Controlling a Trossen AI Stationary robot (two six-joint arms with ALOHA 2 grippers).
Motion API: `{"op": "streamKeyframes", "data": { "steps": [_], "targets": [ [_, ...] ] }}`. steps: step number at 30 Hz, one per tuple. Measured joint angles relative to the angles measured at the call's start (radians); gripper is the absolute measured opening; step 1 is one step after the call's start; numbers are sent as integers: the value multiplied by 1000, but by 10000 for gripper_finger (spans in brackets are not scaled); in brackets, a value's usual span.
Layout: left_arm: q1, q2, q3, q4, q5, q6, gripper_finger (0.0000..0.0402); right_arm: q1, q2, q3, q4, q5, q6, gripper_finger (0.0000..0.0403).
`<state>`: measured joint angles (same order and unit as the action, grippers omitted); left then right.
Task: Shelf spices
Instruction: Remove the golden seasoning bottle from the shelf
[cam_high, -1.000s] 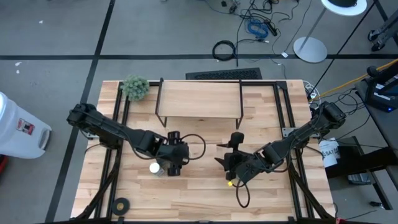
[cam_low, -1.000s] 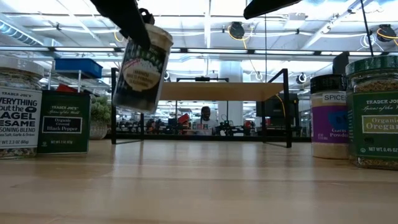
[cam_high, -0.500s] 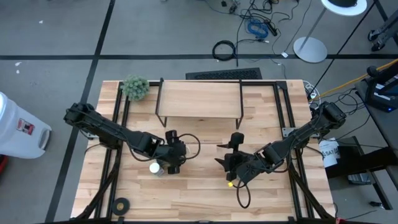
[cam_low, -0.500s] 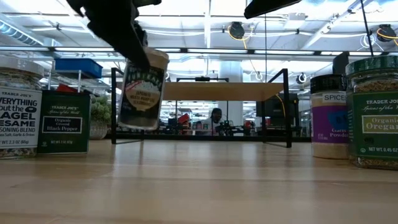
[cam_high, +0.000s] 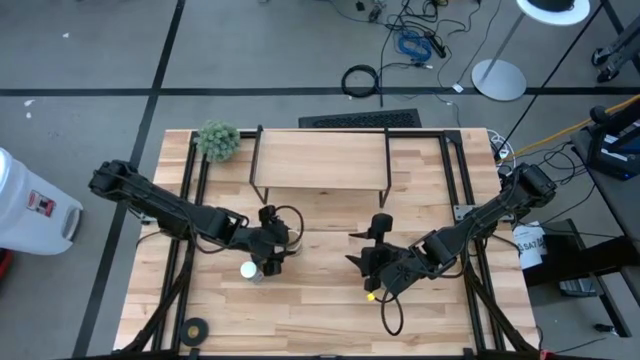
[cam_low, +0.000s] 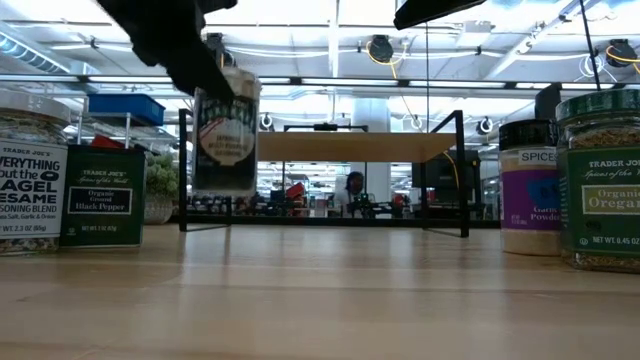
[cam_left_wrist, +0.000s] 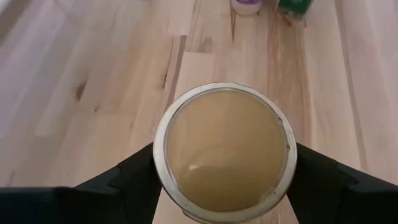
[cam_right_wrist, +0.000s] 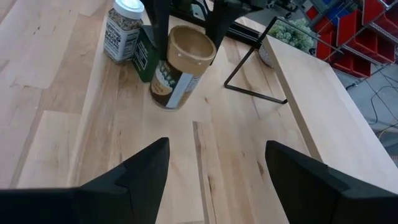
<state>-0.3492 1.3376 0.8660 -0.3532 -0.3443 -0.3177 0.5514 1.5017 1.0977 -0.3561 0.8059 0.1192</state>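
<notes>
Grey tiled floor (cam_high: 90, 60) (cables (cam_high: 415, 40) strewn), white lamp base (cam_high: 499, 78), ceiling strip lights (cam_low: 330, 82).

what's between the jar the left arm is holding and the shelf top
Nothing visible. The left end effector holds the tan jar clear of the table; bare wood lies between it and the shelf, whose top board looks empty.

Worktop (cam_high: 330, 310) was pale planked wood, smooth, slight sheen. Shelf (cam_high: 320, 160) had a light matt wooden board on thin black metal legs. Held tan jar (cam_left_wrist: 225, 150) looked like shiny plastic or glass with a printed paper label; hand fingers (cam_left_wrist: 134, 180) were matt black plastic. Plant ball (cam_high: 218, 140) was fuzzy.
</notes>
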Motion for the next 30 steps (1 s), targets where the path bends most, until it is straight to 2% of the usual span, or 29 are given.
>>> {"op": "streamKeyframes", "data": {
  "steps": [23,30],
  "targets": [
    [2,29,-9,-52,39,-18,283,0,0,0,-1,0,0,254],
    [1,75,-9,-53,91,-43,283,0,0,0,-4,0,0,254]
  ]
}}
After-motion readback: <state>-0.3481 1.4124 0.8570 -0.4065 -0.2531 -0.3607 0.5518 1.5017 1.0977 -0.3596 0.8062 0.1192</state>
